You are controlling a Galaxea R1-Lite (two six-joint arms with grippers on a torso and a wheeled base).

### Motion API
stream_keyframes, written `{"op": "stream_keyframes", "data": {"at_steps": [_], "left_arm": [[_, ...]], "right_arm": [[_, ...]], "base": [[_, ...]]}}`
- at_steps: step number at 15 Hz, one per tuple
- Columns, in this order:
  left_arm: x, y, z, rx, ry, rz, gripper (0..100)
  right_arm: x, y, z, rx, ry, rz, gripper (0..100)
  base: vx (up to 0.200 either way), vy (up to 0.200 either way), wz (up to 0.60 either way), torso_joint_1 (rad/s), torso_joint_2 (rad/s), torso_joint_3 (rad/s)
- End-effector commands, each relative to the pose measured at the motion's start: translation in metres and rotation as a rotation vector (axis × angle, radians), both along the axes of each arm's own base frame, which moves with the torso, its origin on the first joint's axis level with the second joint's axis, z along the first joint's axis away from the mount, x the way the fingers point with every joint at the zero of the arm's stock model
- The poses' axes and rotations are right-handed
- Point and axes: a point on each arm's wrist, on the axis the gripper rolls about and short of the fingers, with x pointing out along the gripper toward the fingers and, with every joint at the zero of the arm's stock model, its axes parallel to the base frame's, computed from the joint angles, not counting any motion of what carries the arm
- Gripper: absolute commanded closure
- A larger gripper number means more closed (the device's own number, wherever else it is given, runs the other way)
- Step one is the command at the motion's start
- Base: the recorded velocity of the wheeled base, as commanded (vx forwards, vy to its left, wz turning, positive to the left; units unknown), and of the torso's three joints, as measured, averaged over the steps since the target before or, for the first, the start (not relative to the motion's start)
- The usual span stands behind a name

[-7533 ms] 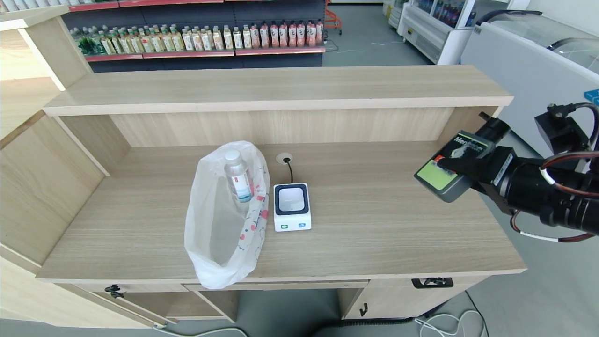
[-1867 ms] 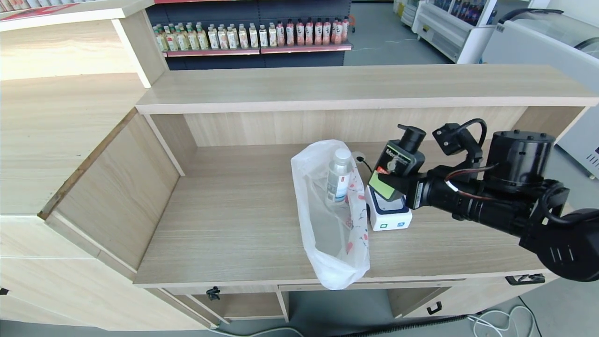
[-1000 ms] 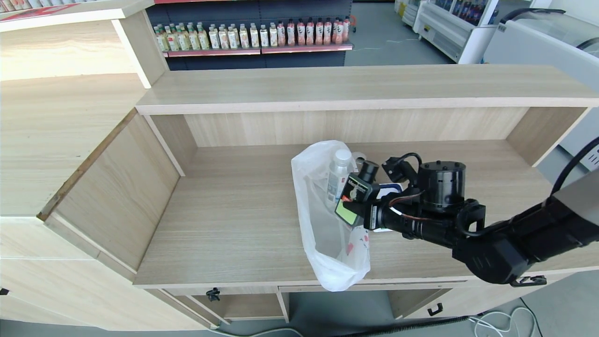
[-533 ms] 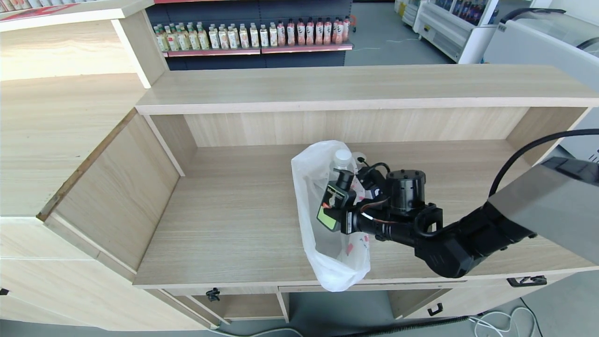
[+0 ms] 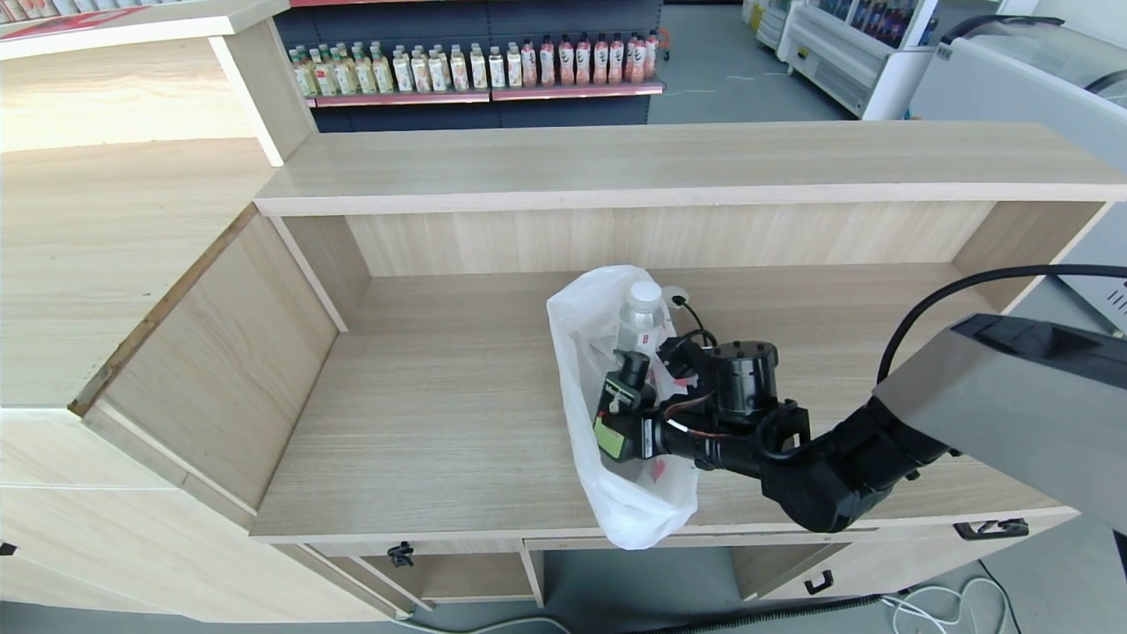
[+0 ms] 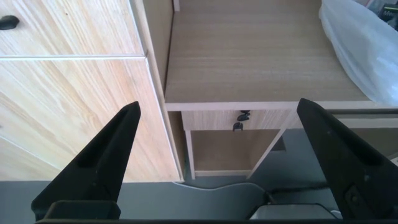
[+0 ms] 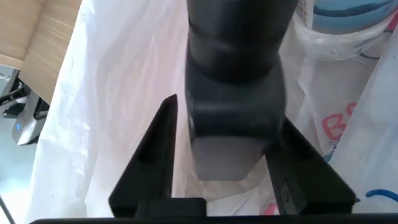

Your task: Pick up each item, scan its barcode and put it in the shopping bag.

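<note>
Already a clear water bottle (image 5: pixel 642 317) stood in the white shopping bag (image 5: pixel 581 352) on the counter (image 5: pixel 423 423), and the right gripper (image 7: pixel 229 124), clamped on a dark grey toiletry bottle (image 5: pixel 614 423), held it inside the bag's mouth, seemingly with only the release left, while the left gripper (image 6: pixel 217 106) hung spread and empty.

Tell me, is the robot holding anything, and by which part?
The right claw holds a dark grey bottle by its lower body, away from the black cap, in the shopping bag. The left claw is empty.
</note>
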Motion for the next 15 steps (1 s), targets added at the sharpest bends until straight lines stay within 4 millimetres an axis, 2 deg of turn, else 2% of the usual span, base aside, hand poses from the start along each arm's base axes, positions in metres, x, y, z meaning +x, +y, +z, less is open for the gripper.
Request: {"op": "stream_keyframes", "data": {"at_steps": [1, 5, 10, 15], "left_arm": [[0.000, 0.000, 0.000, 0.000, 0.000, -0.001, 0], [0.000, 0.000, 0.000, 0.000, 0.000, 0.000, 0], [0.000, 0.000, 0.000, 0.000, 0.000, 0.000, 0], [0.000, 0.000, 0.000, 0.000, 0.000, 0.000, 0]], "right_arm": [[0.000, 0.000, -0.002, -0.001, 0.007, 0.000, 0], [-0.006, -0.004, 0.023, 0.047, -0.023, -0.004, 0], [-0.028, -0.021, 0.086, 0.187, -0.082, 0.002, 0], [-0.024, -0.049, 0.105, 0.201, -0.135, -0.056, 0]], "base": [[0.000, 0.000, 0.00, 0.000, 0.00, 0.000], [0.000, 0.000, 0.00, 0.000, 0.00, 0.000], [0.000, 0.000, 0.00, 0.000, 0.00, 0.000], [0.000, 0.000, 0.00, 0.000, 0.00, 0.000]]}}
